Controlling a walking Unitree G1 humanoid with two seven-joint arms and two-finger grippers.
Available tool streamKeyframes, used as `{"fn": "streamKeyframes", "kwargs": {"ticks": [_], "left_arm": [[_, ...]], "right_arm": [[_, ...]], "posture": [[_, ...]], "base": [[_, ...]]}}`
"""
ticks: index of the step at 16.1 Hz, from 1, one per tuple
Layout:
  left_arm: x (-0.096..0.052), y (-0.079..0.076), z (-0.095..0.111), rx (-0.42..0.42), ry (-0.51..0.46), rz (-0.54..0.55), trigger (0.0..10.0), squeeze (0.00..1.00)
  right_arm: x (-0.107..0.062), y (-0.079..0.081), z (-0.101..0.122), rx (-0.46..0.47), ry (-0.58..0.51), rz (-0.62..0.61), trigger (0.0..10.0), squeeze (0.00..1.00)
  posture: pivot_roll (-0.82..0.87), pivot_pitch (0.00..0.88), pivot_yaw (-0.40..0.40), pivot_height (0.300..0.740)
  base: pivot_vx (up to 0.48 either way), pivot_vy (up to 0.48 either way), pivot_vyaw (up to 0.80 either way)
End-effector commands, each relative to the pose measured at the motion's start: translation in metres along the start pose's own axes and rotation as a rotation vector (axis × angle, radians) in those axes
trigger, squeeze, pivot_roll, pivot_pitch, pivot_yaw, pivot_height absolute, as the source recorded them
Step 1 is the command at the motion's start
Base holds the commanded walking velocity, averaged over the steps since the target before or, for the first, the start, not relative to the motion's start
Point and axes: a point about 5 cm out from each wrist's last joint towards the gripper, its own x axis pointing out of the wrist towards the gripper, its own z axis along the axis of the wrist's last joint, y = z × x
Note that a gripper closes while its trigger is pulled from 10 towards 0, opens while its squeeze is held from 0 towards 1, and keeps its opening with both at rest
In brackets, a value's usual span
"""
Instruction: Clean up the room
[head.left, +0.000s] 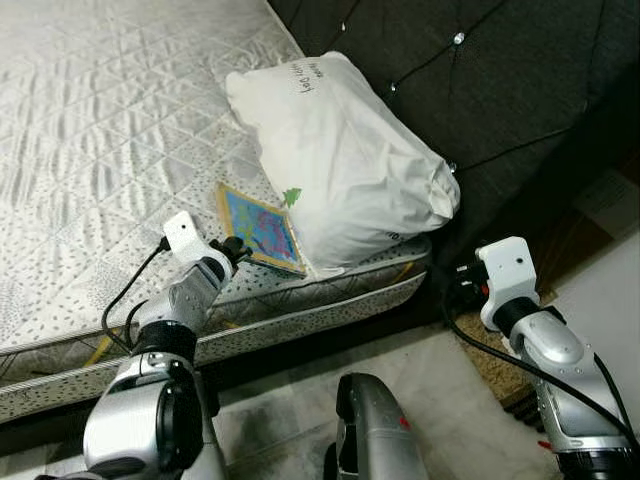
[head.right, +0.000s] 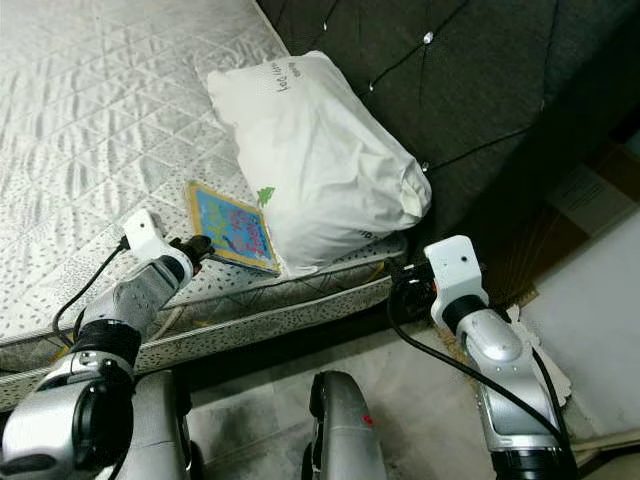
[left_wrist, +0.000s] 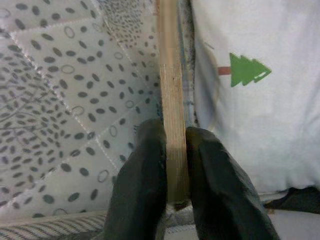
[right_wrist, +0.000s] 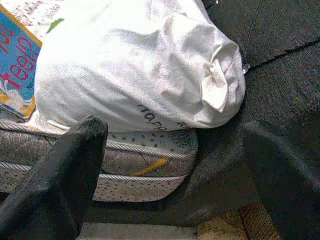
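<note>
Left hand clamping book, far corner under pillow.

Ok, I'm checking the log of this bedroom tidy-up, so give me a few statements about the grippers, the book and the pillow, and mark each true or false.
1. The left gripper is shut on the edge of the picture book. True.
2. The book lies on the floor beside the bed. False: it lies on the mattress, near its edge, next to the pillow.
3. The right gripper is open and holds nothing. True.
4. The pillow is dark grey. False: it is white, with a small green tree mark on it.
5. The right gripper is pressed into the pillow. False: it hangs apart from it, beside the bed's corner.
</note>
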Motion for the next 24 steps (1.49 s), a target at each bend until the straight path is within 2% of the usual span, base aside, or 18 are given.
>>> {"fn": "streamKeyframes", "kwargs": {"ticks": [1,4,13,16,19,20,22,23,24], "left_arm": [[0.003,-0.008,-0.003,0.033,0.031,-0.025,10.0,1.00],[0.003,-0.001,0.006,0.087,0.019,-0.001,10.0,1.00],[-0.001,0.024,0.014,0.184,0.014,0.084,10.0,1.00],[-0.002,0.028,0.015,0.190,-0.001,0.112,10.0,1.00],[-0.004,0.028,0.029,0.191,-0.122,0.149,10.0,1.00],[-0.009,0.027,0.032,0.242,-0.206,0.168,10.0,1.00],[-0.015,0.027,0.028,0.297,-0.249,0.200,10.0,1.00],[-0.028,0.036,0.019,0.396,-0.289,0.304,10.0,1.00],[-0.036,0.039,0.015,0.409,-0.316,0.324,10.0,1.00]], "right_arm": [[0.001,0.000,0.003,-0.010,-0.002,-0.001,10.0,0.00],[0.005,0.002,0.004,-0.011,-0.010,0.006,10.0,0.00],[0.015,0.010,0.006,-0.005,-0.029,0.017,10.0,0.00],[0.017,0.012,0.006,-0.001,-0.034,0.018,10.0,0.00],[0.024,0.017,0.010,0.021,-0.058,0.024,10.0,0.00],[0.033,0.026,0.016,0.059,-0.083,0.028,10.0,0.00],[0.040,0.035,0.020,0.094,-0.101,0.035,10.0,0.00],[0.047,0.048,0.022,0.128,-0.116,0.062,10.0,0.00],[0.051,0.055,0.022,0.139,-0.123,0.082,10.0,0.00]], "posture": [[-0.27,0.061,-0.163,0.593],[-0.26,0.056,-0.165,0.593],[-0.23,0.042,-0.151,0.593],[-0.22,0.039,-0.150,0.593],[-0.21,0.028,-0.139,0.593],[-0.18,0.014,-0.123,0.593],[-0.16,0.006,-0.116,0.593],[-0.13,0.000,-0.104,0.593],[-0.11,0.000,-0.091,0.593]], "base": [[0.000,0.000,0.00],[0.000,0.000,0.00],[0.000,0.000,0.00],[0.000,0.000,0.00],[0.000,0.000,0.00],[0.000,0.000,0.00],[0.000,0.000,0.00],[0.000,0.000,0.00],[0.000,0.000,0.00]]}}
